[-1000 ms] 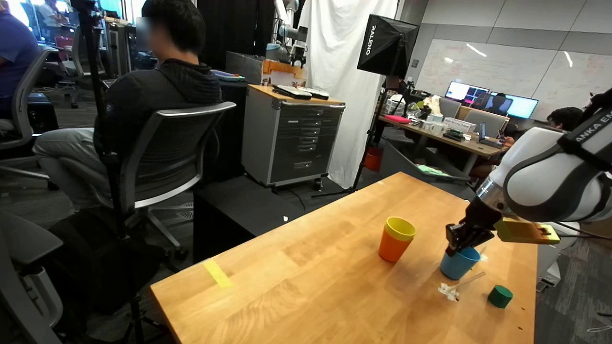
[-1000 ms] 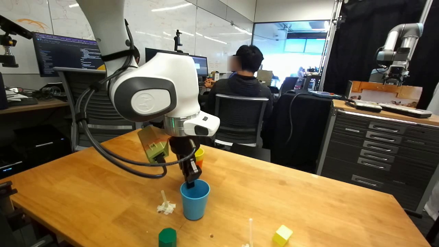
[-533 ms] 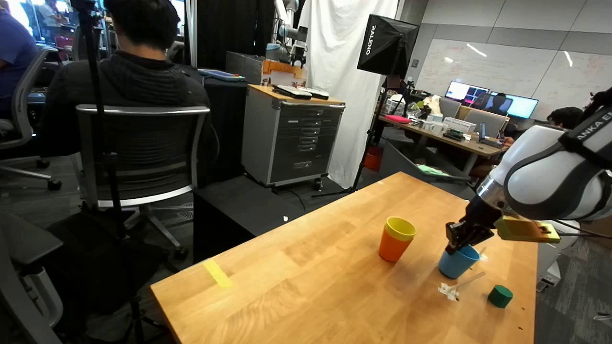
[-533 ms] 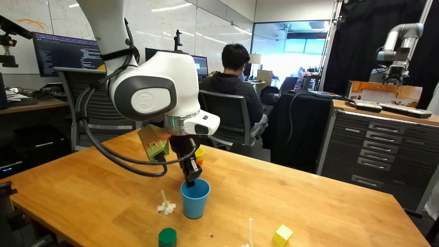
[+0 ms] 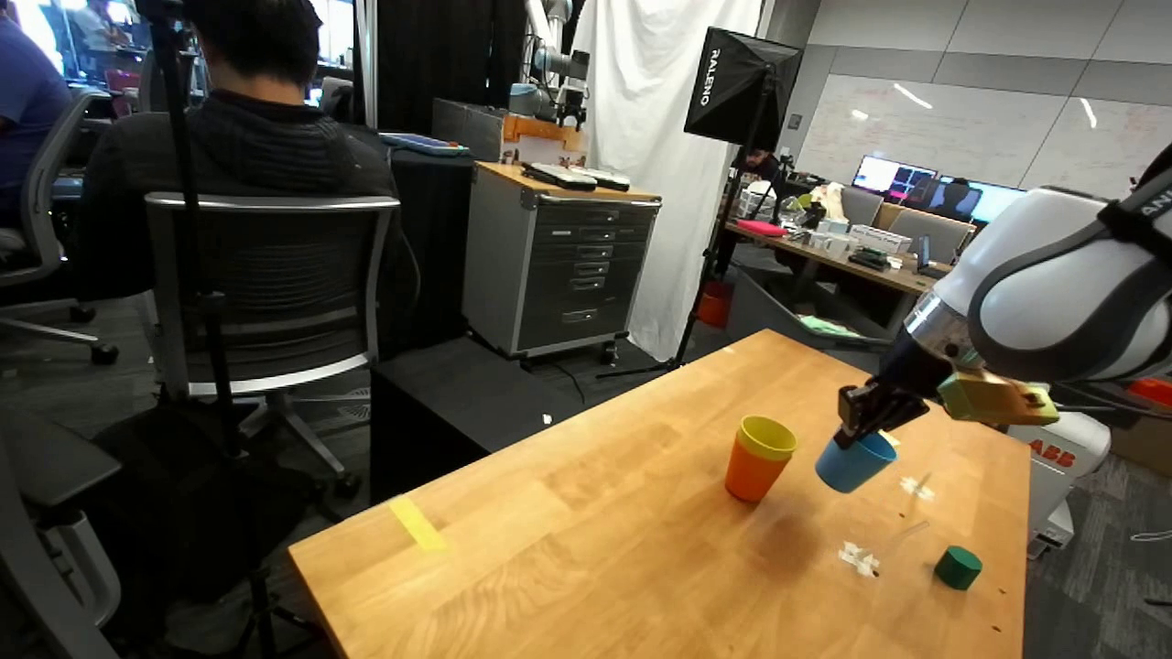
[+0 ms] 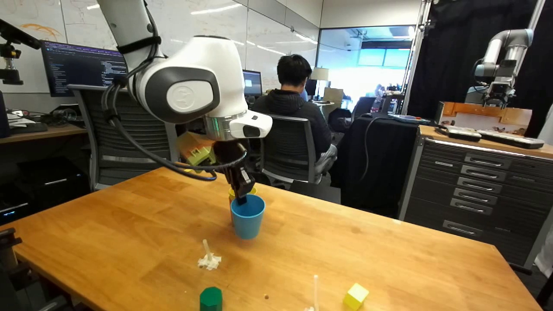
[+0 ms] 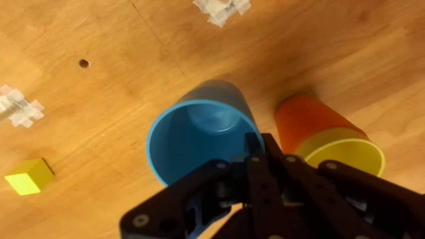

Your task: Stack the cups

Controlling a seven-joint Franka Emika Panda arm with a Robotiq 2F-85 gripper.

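Your pincer (image 7: 262, 143), nearly closed, holds the blue cup (image 7: 196, 146) by its rim. Near the pincer, the red-orange cup (image 7: 300, 118) hides the lower part of the yellow cup (image 7: 347, 152).

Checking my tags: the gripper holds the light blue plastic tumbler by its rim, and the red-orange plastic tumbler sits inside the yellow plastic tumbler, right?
The nesting is reversed: in the wrist view, the yellow tumbler sits inside the red-orange tumbler. The gripper holds the blue tumbler by its rim.

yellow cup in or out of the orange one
In: only the top of the yellow cup shows above the orange cup in an exterior view.
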